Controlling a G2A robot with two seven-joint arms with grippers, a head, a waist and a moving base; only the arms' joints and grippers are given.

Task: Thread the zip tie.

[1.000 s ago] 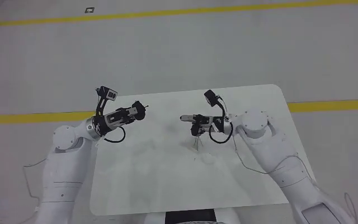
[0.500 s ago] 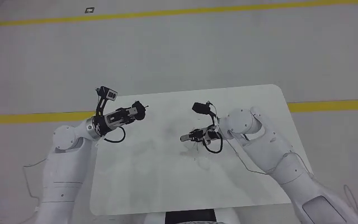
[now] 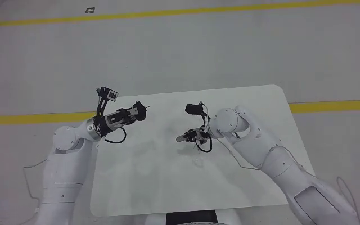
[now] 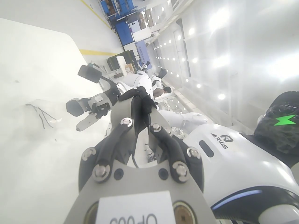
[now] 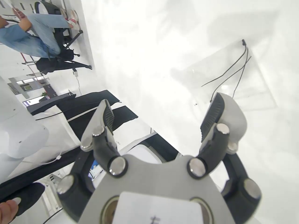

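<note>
1. Right tool (image 5: pixel 161 101), jaws apart, has swung in from 3 o'clock and now hangs just over the zip ties (image 5: pixel 233 69) lying at the centre of the surface (image 3: pixel 157 185). Pickup looks imminent.
2. Left tool (image 4: pixel 140 94), fingers together, unmoved at 10 o'clock.

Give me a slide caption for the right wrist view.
Open right gripper close to thin black zip ties lying on the white table.

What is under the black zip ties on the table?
The zip ties lie on clear plastic, flat on the white table. Only table shows through it; sheet or bag, I cannot tell.
</note>
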